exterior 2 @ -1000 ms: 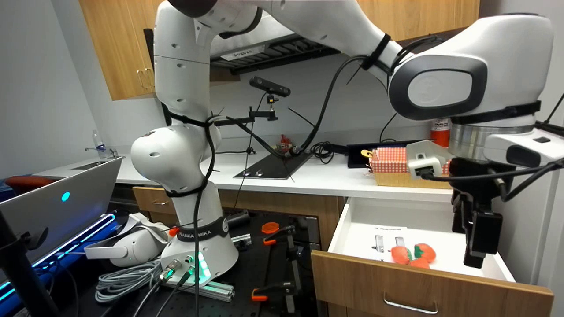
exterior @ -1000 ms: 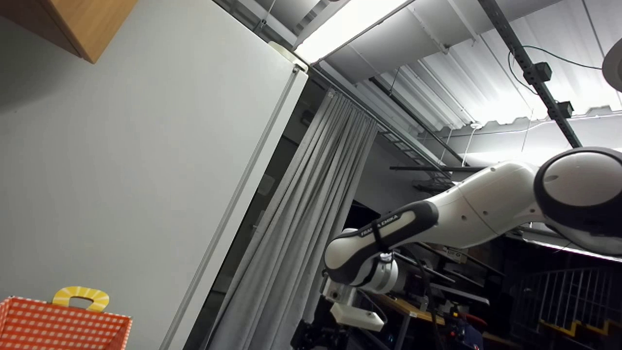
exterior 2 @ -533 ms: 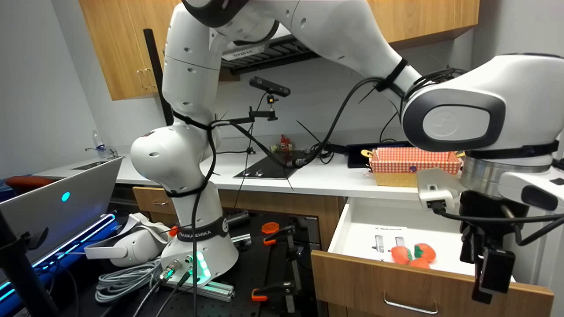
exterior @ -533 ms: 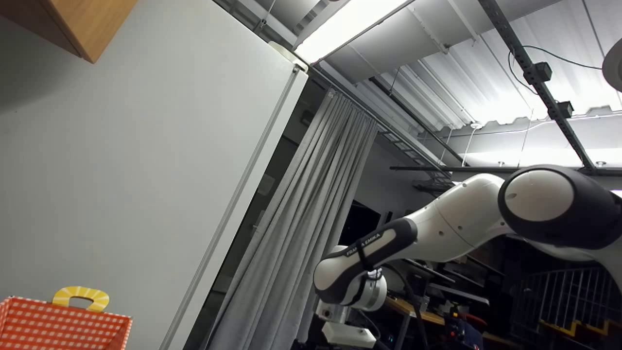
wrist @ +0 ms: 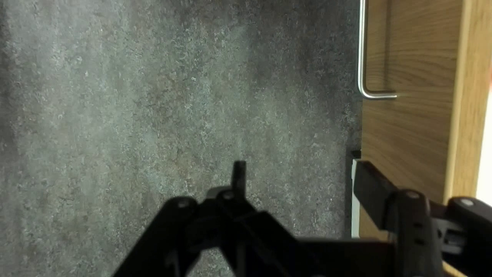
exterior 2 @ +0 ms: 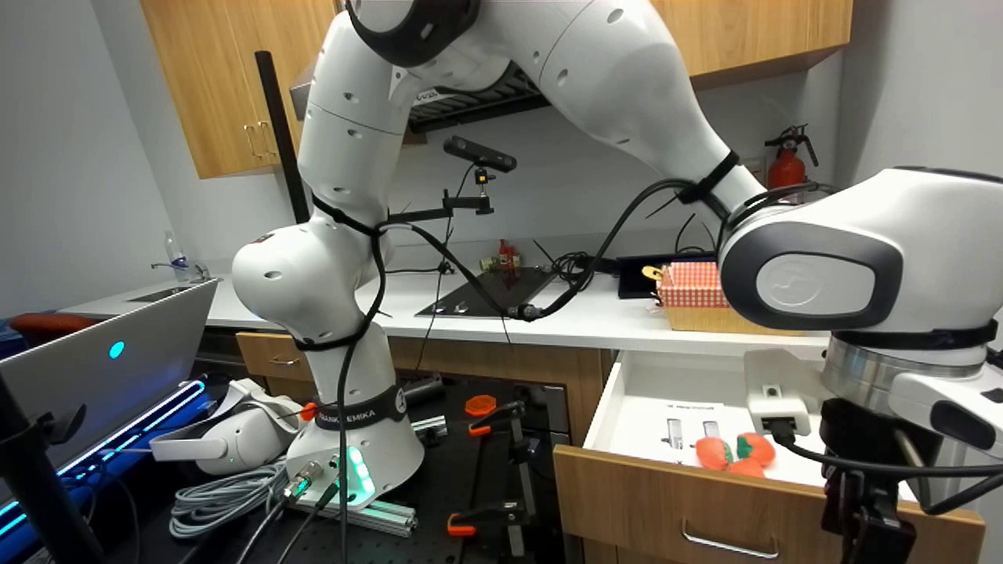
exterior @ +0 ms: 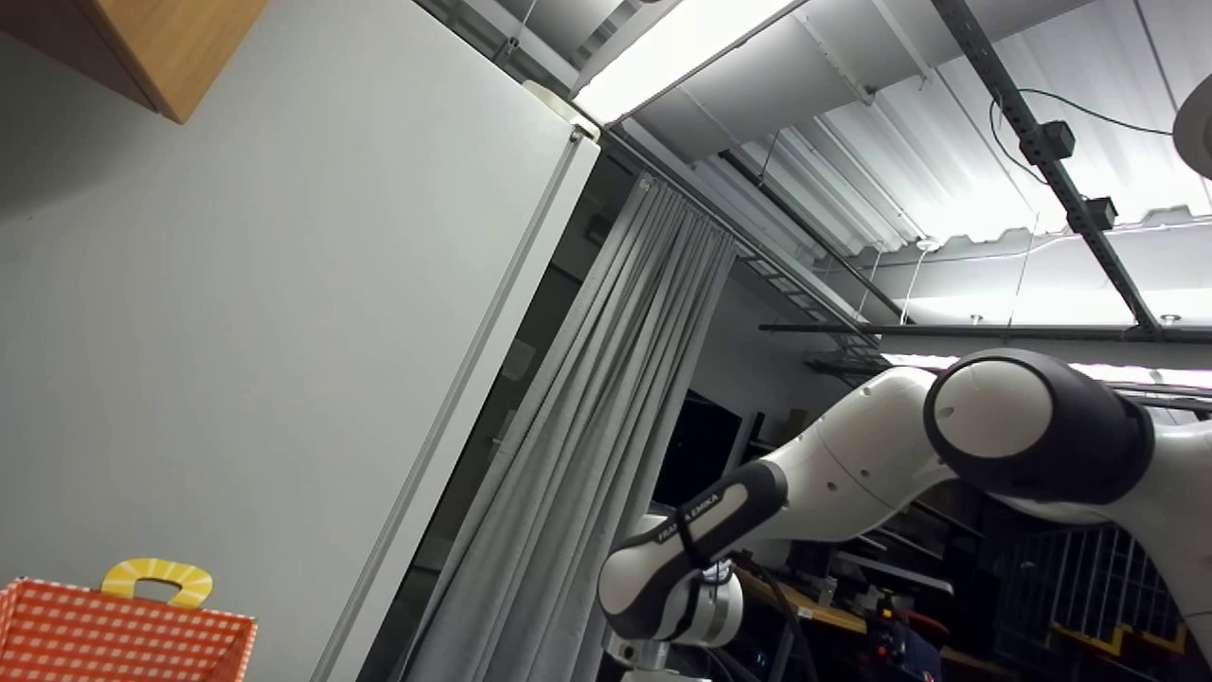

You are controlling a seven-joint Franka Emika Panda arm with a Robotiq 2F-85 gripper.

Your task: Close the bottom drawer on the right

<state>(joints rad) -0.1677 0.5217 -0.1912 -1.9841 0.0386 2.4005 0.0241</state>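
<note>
Plainly, the wood-fronted drawer (exterior 2: 642,491) stands pulled out beneath the white bench (exterior 2: 584,323), so the whole closing push seems left to do, with the empty hand (wrist: 300,171) spread wide close by.

In an exterior view, the camera is rolled to one side and aims upward past a nearby gingham box (exterior: 123,633) at the corrugated ceiling (exterior: 909,161). In an exterior view, the camera faces the countertop (exterior 2: 611,325), looking down into the open drawer (exterior 2: 666,505). The wrist view looks down close beside that drawer, mostly at floor (wrist: 184,96). Both exterior views share the Franka arm (exterior 2: 627,94).
</note>
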